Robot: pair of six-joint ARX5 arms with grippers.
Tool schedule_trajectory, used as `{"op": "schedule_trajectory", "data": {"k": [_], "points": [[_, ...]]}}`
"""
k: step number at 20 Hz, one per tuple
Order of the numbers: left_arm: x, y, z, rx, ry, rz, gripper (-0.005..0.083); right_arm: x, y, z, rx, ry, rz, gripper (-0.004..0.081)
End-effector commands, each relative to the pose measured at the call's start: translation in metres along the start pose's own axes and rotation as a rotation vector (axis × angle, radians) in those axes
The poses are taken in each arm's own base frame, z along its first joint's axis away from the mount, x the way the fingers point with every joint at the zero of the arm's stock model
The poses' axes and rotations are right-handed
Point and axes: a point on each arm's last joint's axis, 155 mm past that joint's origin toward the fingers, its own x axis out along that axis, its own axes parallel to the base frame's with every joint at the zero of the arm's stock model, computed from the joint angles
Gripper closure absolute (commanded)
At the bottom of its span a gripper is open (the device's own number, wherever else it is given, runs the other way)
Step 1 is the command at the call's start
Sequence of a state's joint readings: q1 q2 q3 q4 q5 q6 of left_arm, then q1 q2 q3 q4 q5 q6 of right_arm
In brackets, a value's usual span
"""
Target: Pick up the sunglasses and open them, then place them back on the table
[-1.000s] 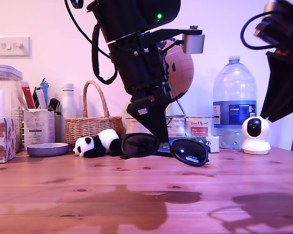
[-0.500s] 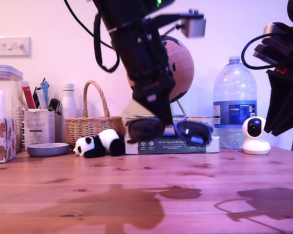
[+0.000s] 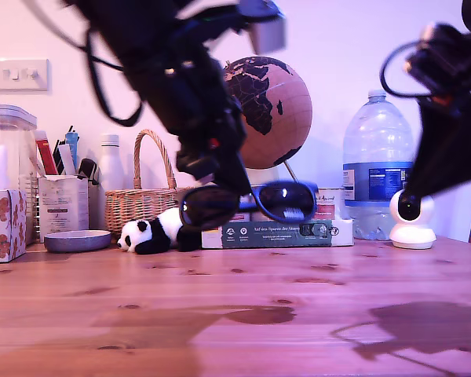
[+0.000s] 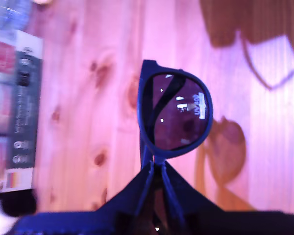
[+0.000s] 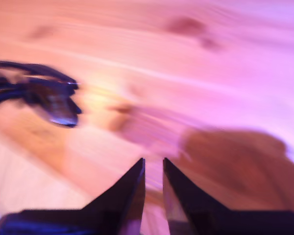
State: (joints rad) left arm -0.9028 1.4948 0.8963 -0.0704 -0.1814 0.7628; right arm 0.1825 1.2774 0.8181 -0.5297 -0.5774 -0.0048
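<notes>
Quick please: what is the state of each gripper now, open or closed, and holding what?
My first gripper: closed on the sunglasses, held above the table.
My second gripper: nearly closed, holding nothing.

The exterior view sits low at the table [image 3: 243, 314] edge, facing the wall across it. Both my wrist views look steeply down onto its wood; all three share the sunglasses [image 4: 175, 110]

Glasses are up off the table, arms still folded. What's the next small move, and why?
Probably bring my second end effector, nearly closed on nothing, toward the sunglasses. My first end effector holds them by the frame above the table, arms folded behind the lens, so a second grip is needed to swing one out.
</notes>
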Motion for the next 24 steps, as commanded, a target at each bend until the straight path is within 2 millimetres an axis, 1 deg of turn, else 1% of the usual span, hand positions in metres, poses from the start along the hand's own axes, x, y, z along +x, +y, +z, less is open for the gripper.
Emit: {"op": "schedule_trajectory", "data": {"k": [1, 3, 6, 7, 9, 10, 11, 14, 17, 19, 24], "points": [[-0.005, -0.005, -0.009, -0.007, -0.017, 0.035, 0.0792, 0.002, 0.015, 0.006, -0.063, -0.015, 0.091, 0.0715], [-0.01, -0.006, -0.015, -0.016, -0.041, 0.083, 0.0792, 0.004, 0.032, 0.008, -0.162, -0.028, 0.206, 0.0742], [-0.014, -0.012, -0.015, -0.02, -0.086, 0.121, 0.0792, 0.007, 0.043, 0.012, -0.306, -0.064, 0.285, 0.074], [-0.014, -0.015, -0.013, -0.02, -0.093, 0.118, 0.0792, 0.009, 0.042, 0.014, -0.339, -0.074, 0.282, 0.0724], [-0.015, -0.016, -0.008, -0.041, -0.113, 0.112, 0.0793, 0.014, 0.041, 0.019, -0.381, -0.093, 0.281, 0.0632], [-0.015, -0.014, -0.006, -0.044, -0.123, 0.12, 0.0793, 0.017, 0.042, 0.019, -0.389, -0.093, 0.285, 0.0594], [-0.016, -0.012, -0.004, -0.047, -0.133, 0.128, 0.0793, 0.021, 0.043, 0.018, -0.394, -0.088, 0.29, 0.058], [-0.016, -0.012, -0.002, -0.047, -0.14, 0.128, 0.0793, 0.034, 0.047, 0.008, -0.395, -0.044, 0.316, 0.0577], [-0.016, -0.013, -0.001, -0.046, -0.147, 0.119, 0.0793, 0.045, 0.045, 0.002, -0.379, -0.013, 0.328, 0.0577], [-0.016, -0.014, 0.0, -0.045, -0.151, 0.114, 0.0793, 0.048, 0.044, 0.0, -0.374, -0.007, 0.334, 0.0577], [-0.016, -0.015, 0.001, -0.044, -0.157, 0.107, 0.0793, 0.047, 0.048, 0.006, -0.385, -0.032, 0.35, 0.0577]]}}
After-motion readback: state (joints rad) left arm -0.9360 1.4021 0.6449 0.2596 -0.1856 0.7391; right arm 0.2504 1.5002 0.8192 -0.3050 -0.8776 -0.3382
